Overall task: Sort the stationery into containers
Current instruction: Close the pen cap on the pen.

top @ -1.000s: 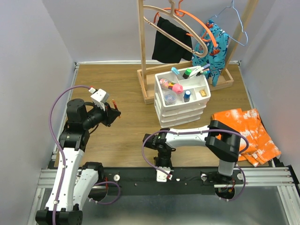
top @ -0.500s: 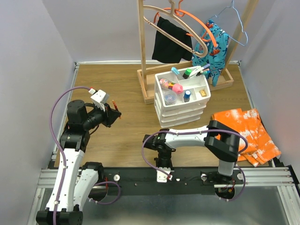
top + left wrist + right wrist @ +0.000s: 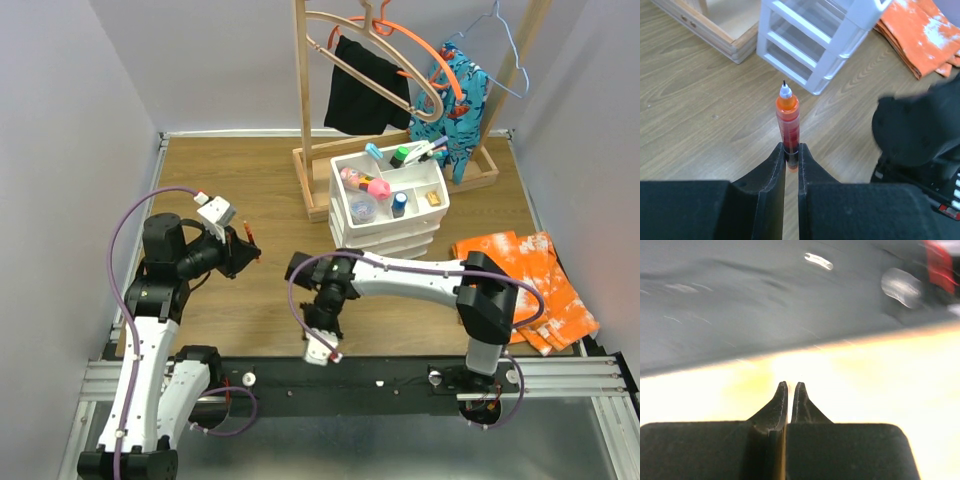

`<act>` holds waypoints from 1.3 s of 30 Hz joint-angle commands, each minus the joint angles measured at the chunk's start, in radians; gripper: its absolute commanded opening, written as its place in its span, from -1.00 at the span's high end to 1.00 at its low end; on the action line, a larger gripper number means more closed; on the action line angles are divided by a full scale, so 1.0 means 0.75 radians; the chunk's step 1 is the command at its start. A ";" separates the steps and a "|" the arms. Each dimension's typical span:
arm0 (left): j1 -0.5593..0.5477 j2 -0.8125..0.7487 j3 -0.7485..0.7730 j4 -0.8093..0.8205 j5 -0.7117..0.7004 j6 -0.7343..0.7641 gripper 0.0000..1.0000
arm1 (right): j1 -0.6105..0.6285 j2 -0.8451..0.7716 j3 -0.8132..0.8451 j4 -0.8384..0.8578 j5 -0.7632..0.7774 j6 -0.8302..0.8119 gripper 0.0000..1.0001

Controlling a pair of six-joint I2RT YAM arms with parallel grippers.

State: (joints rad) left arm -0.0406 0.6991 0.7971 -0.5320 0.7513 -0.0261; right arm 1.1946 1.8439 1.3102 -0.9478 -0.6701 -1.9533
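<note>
Stationery is mostly housed, as far as you can judge. Pens and markers (image 3: 418, 152) lean in the back compartment of the white organiser (image 3: 388, 232). A pink-capped bottle (image 3: 378, 188) and a small blue-capped bottle (image 3: 399, 204) sit in its top tray.

One piece is outside: the red pen (image 3: 788, 120). Your left gripper (image 3: 791, 149) has it clamped by its lower end, well to the left of the organiser and off the table, with the tip pointing up and toward the back. You are in the handover step. Next you need to hold the pen out while the right gripper comes over, opens and takes it.

Your right gripper (image 3: 791, 387) has its fingers pressed together on nothing. It points down near the table's front edge, to the near left of the organiser. Its forearm lies across the space in front of the organiser, so watch that crossing.

The left wrist view shows how slim the hold is, just the pen's very end, and it cuts off the tray. Only the overhead view shows the compartments, and there the pen is a red sliver. The right wrist view is blurred and shows nothing of the organiser.
</note>
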 commanded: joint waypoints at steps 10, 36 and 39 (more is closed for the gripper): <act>0.003 0.089 0.064 -0.068 0.205 0.078 0.77 | -0.067 -0.113 0.018 0.177 0.037 1.090 0.99; 0.005 0.093 0.015 0.040 0.172 -0.031 0.75 | -0.110 0.074 -0.213 0.873 0.421 1.827 0.89; 0.005 0.097 0.019 0.042 0.170 -0.035 0.75 | -0.110 0.078 -0.225 0.887 0.437 1.842 0.75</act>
State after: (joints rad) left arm -0.0406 0.7780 0.8139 -0.5171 0.8722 -0.0456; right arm 1.1114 1.8740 1.1728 -0.3309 -0.3965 -0.6090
